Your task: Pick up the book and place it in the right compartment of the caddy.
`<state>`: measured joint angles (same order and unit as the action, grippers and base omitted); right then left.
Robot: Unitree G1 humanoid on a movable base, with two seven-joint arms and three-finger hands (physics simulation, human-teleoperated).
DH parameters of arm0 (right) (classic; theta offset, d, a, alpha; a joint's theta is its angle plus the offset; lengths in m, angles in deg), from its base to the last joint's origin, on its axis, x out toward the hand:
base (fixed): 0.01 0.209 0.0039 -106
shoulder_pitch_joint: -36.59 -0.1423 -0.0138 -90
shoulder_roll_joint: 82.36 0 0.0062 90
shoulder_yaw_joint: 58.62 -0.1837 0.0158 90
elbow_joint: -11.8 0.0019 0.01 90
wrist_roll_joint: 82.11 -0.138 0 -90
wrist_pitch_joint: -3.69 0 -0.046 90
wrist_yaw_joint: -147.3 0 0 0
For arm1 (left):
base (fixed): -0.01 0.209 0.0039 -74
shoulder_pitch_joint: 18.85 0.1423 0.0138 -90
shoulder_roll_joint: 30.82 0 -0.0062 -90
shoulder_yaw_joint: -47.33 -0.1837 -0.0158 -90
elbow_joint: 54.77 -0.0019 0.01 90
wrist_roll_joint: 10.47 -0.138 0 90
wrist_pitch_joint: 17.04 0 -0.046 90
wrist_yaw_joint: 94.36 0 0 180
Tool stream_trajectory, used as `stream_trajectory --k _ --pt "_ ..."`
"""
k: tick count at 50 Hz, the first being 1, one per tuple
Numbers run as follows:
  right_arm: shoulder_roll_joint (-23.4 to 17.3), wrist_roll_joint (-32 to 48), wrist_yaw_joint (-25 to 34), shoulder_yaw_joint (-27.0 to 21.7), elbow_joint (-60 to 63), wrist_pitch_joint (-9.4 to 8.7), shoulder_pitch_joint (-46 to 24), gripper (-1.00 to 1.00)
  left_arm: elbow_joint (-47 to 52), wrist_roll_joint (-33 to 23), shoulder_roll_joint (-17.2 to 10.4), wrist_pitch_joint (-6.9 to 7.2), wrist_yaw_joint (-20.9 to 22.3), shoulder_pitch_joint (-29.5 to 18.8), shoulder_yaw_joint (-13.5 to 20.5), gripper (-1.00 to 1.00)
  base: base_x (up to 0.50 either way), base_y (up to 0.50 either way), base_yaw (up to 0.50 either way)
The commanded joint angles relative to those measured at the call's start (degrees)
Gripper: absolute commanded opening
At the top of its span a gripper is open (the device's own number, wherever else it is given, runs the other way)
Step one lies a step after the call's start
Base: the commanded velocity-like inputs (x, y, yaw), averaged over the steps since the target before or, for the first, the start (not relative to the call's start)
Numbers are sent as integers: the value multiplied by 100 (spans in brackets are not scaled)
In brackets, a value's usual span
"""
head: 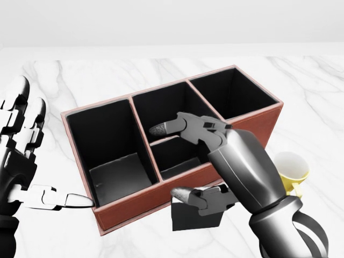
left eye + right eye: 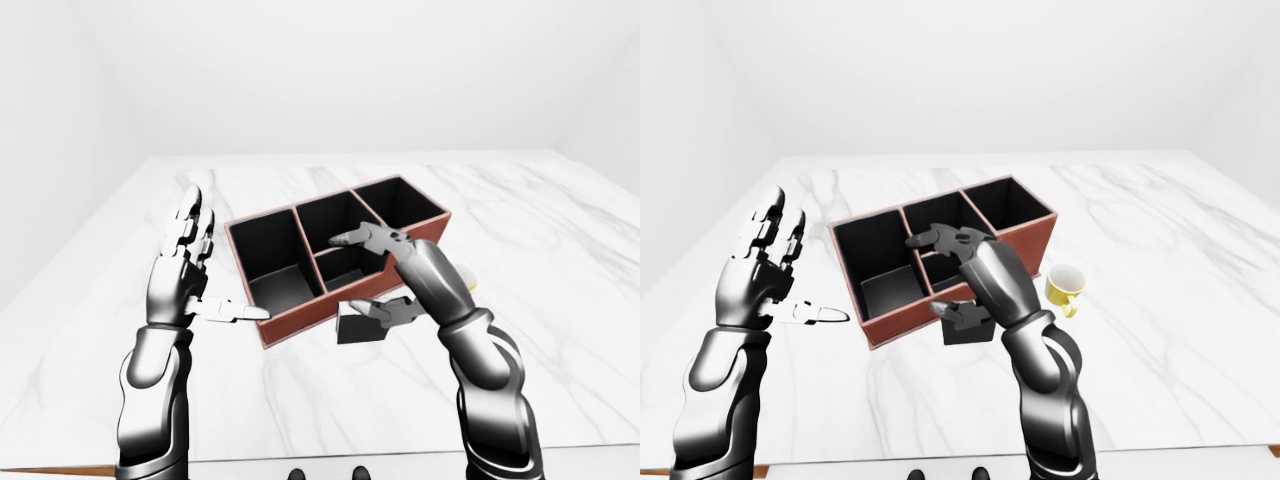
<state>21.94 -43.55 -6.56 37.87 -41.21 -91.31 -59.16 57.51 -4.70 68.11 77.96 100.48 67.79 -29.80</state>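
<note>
So your right hand (image 1: 201, 166) is above the dark book (image 1: 196, 216) without a grip yet, left hand (image 1: 24, 161) splayed, and the caddy's (image 1: 140, 201) right compartment (image 1: 234, 94) is unfilled.

Two metallic humanoid arms, rendered in simulation.

The left hand (image 2: 183, 270), at the left of the left-eye view, is built of pale silver finger segments with darker joints and pointed, tapering tips; its forearm (image 2: 152, 395) is formed of glossy dark grey rounded shells, ringed by black bands at the joints. The right hand (image 1: 207, 164), at the centre of the head view, is finished in darker gunmetal, with blocky hinged knuckles and bullet-shaped fingertips. Its forearm (image 1: 250, 169) is a smooth, thick cylinder, and a polished ribbed collar is seen at the lower right.
</note>
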Motion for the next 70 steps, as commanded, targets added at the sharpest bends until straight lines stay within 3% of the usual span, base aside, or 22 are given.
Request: stream_trajectory --k 1,34,54,70 --pt "28 517 221 18 -28 0 189 16 7 3 6 0 13 11 -3 100 0 0 0" --pt "-193 1461 896 -433 -69 0 876 21 40 -49 27 0 83 60 -33 100 0 0 0" --pt "-330 2388 1386 -694 -631 0 480 25 35 -21 27 0 62 45 -16 100 0 0 0" --pt "-415 2805 1386 -747 -1176 0 86 28 42 27 13 0 34 21 -4 100 0 0 0"
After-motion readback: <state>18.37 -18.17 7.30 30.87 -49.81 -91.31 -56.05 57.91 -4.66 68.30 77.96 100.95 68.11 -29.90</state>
